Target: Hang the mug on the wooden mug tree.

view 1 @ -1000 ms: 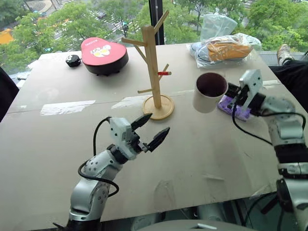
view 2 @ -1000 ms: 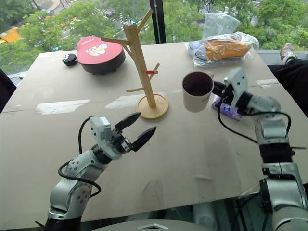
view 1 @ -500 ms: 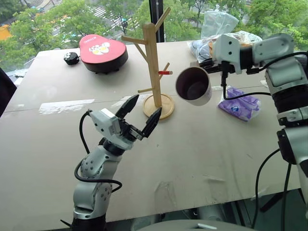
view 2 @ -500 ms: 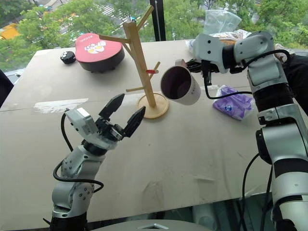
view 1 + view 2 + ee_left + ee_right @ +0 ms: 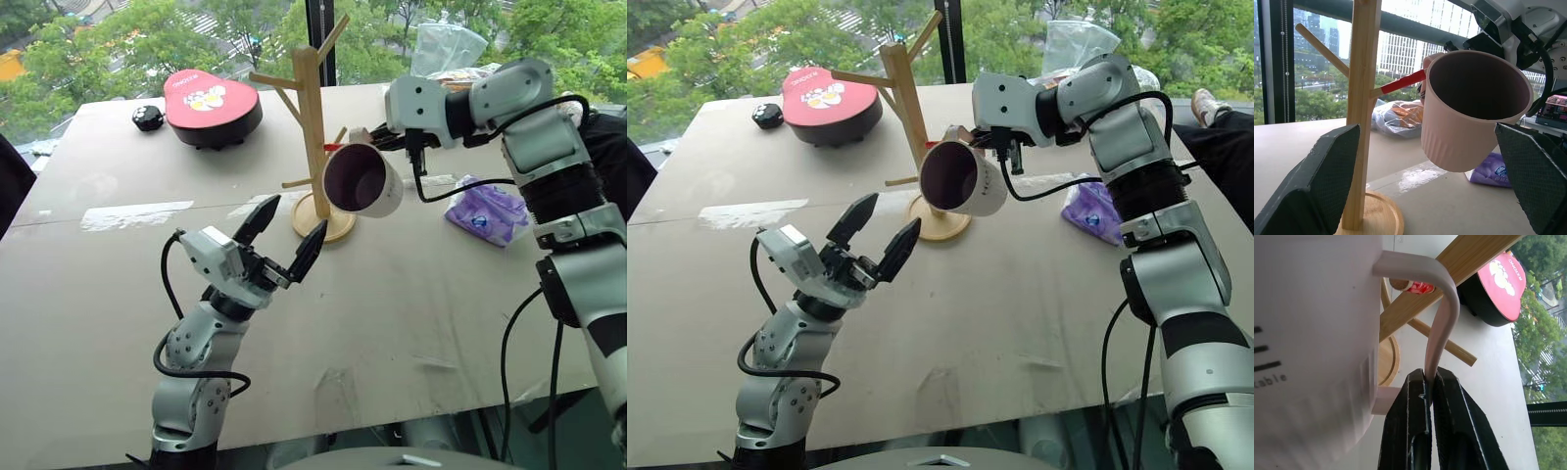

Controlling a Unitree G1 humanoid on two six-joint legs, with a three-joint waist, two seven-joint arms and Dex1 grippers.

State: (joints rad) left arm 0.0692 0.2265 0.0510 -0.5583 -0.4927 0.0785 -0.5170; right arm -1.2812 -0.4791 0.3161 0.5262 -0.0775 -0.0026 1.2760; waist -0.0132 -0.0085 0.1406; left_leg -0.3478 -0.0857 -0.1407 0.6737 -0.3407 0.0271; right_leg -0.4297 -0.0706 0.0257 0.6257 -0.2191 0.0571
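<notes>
Mug (image 5: pixel 362 180) hangs in the air, tipped on its side just beside the tree (image 5: pixel 313 117), handle over its red-tipped peg! Right hand (image 5: pixel 1427 387) pinches the handle (stiff, breakable ceramic, likely to swing). Left hand (image 5: pixel 284 230) gapes empty over the tabletop (image 5: pixel 441 284).

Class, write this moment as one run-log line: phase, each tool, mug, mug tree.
phase: hanging | right tool: shut on mug handle | left tool: open, empty | mug: tilted, handle over red-tipped peg, still held | mug tree: upright
</notes>
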